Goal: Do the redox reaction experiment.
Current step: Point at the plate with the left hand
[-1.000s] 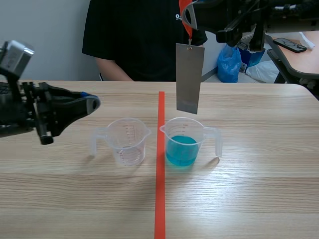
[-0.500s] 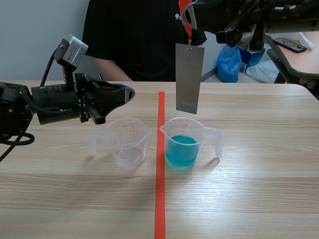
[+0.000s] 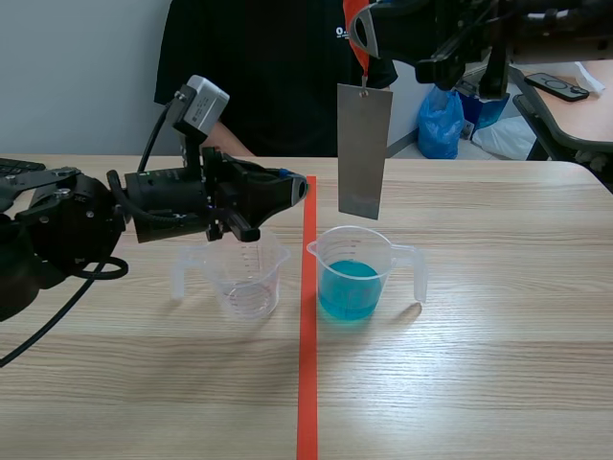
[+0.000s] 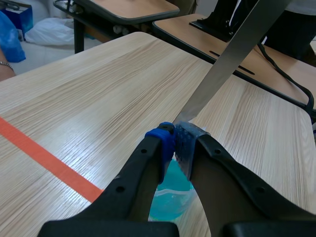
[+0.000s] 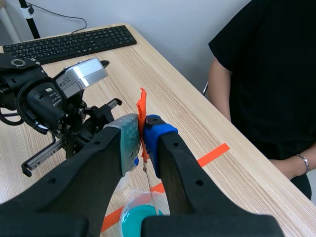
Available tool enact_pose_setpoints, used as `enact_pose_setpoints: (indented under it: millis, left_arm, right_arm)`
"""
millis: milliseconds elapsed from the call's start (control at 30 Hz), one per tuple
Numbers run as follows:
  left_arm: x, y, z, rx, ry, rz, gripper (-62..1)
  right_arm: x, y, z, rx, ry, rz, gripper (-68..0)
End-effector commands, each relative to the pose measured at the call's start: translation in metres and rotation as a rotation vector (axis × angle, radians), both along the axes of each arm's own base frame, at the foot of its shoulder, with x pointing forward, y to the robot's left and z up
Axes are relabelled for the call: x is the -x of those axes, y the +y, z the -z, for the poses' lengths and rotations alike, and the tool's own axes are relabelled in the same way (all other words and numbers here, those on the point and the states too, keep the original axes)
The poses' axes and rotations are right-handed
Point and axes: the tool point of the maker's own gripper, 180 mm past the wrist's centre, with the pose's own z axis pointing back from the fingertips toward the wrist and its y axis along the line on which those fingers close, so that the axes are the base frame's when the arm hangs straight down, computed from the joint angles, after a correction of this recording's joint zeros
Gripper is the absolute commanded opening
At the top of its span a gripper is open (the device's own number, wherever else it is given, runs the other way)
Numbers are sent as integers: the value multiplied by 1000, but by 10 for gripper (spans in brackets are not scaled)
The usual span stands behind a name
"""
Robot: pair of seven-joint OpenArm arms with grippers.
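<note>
A grey metal plate (image 3: 364, 151) hangs upright on a wire from an orange strip (image 3: 357, 38) just above the cup of blue liquid (image 3: 352, 276). My right gripper (image 3: 367, 27), raised at the top, is shut on that orange strip (image 5: 141, 111); the blue cup (image 5: 143, 217) shows below it. A clear measuring cup (image 3: 245, 273) with some colourless liquid stands left of the red tape. My left gripper (image 3: 295, 188) hovers over the clear cup, shut on nothing, its tips just left of the plate. Ahead of the left gripper (image 4: 176, 137) is the plate (image 4: 232, 54), with the blue liquid (image 4: 170, 195) beneath.
A person in a black shirt (image 3: 259, 67) sits across the table. A black keyboard (image 5: 69, 42) lies at the far left of the table. A red tape line (image 3: 307, 316) runs between the two cups. Beyond the table stand desks and blue bags (image 3: 441, 120).
My left arm has swung in from the left edge to the right, over the clear cup and close to the hanging plate. The right arm and plate stayed still.
</note>
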Motion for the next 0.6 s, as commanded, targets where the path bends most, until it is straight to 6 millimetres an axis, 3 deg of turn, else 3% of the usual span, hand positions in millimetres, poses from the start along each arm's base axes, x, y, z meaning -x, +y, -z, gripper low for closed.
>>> enact_pose_setpoints:
  millis: [0,567]
  left_arm:
    - [-7,-6,-22,37,-46,10,-569]
    - [-8,-5,-21,18,-44,13,-569]
  right_arm:
    - [0,1,-8,-19,-17,-7,-658]
    - [0,1,-8,-19,-17,-7,-658]
